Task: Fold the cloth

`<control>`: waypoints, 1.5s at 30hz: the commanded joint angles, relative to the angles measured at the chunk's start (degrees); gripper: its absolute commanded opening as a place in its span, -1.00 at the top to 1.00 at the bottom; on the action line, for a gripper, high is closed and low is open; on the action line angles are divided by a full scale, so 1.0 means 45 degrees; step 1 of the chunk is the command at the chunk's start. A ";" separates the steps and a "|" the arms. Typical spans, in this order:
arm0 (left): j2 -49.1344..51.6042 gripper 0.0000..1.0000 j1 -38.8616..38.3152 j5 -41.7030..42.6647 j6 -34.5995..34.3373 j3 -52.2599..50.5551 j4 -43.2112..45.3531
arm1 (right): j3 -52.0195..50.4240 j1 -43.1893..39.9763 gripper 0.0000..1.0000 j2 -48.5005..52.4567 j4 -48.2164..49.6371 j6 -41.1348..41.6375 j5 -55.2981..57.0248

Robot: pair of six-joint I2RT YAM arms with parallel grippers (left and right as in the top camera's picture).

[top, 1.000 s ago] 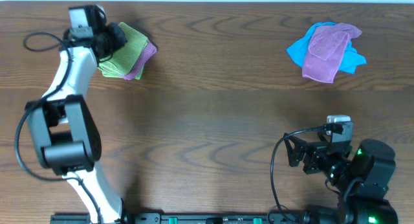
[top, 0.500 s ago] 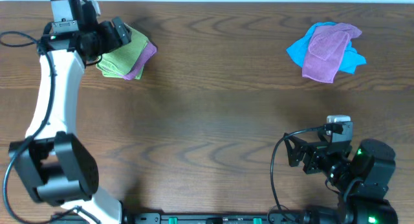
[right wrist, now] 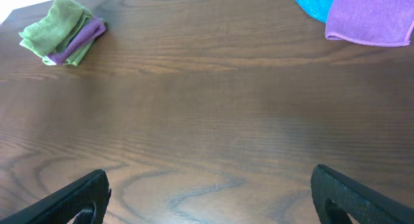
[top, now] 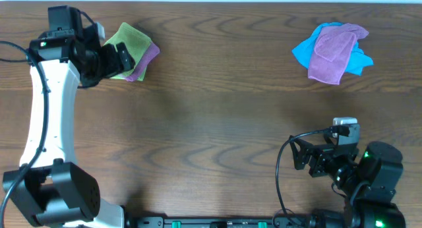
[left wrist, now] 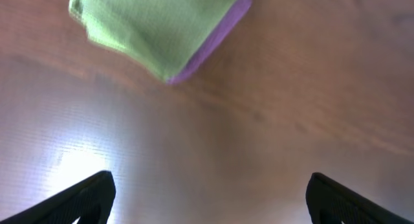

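Observation:
The cloth (top: 129,42) is lime green and lies folded at the table's far left, on top of a folded purple cloth (top: 149,58) whose edge sticks out beneath it. My left gripper (top: 109,60) hovers just at the cloth's near-left side, open and holding nothing. In the left wrist view the cloth (left wrist: 152,26) lies ahead of the wide-apart fingers, and the left gripper (left wrist: 207,201) has only bare table between them. From the right wrist view the cloth (right wrist: 57,24) is far off at the upper left. My right gripper (right wrist: 207,198) rests open and empty at the near right (top: 304,163).
A bright blue cloth (top: 302,51) with another purple cloth (top: 333,53) draped over it lies at the far right. The same pair shows in the right wrist view, blue cloth (right wrist: 315,2) and purple cloth (right wrist: 372,17). The table is dark wood.
My left gripper has opened, let go of the green cloth and drawn back to the left and nearer. The cloth stays folded on the purple one. The right arm has not moved.

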 commanded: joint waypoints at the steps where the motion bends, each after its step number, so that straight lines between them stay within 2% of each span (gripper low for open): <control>1: -0.0568 -0.91 0.0049 -0.0515 0.0272 0.0170 -0.1039 | -0.0068 -0.0102 -0.99 -0.0034 0.0015 0.0121 -0.0131; 7: -0.1132 -0.91 -0.0165 -0.1593 0.0826 0.0049 -0.2574 | -0.0068 -0.0102 -0.98 -0.0034 0.0015 0.0121 -0.0131; 12: -0.2127 -0.91 -0.0223 -0.1734 0.1331 -0.0491 -0.2807 | -0.0068 -0.0102 -0.99 -0.0034 0.0015 0.0121 -0.0131; 16: -0.3696 -0.91 -0.0223 -0.1783 0.1365 -0.1783 -0.2618 | -0.0068 -0.0102 -0.99 -0.0034 0.0015 0.0121 -0.0131; 21: -0.5950 -0.91 -0.0223 -0.1632 0.1355 -0.4177 -0.1214 | -0.0068 -0.0102 -0.98 -0.0034 0.0015 0.0121 -0.0131; 34: -1.2322 -0.91 -0.0223 -0.1234 0.1477 -1.1521 0.4158 | -0.0068 -0.0102 -0.98 -0.0034 0.0015 0.0121 -0.0131; 38: -1.4571 -0.91 -0.0228 -0.1311 0.1987 -1.3435 0.4648 | -0.0068 -0.0102 -0.98 -0.0034 0.0015 0.0121 -0.0131; 45: -1.7675 -0.91 -0.0738 -0.2730 0.1996 -1.5178 0.4303 | -0.0068 -0.0102 -0.99 -0.0034 0.0015 0.0121 -0.0131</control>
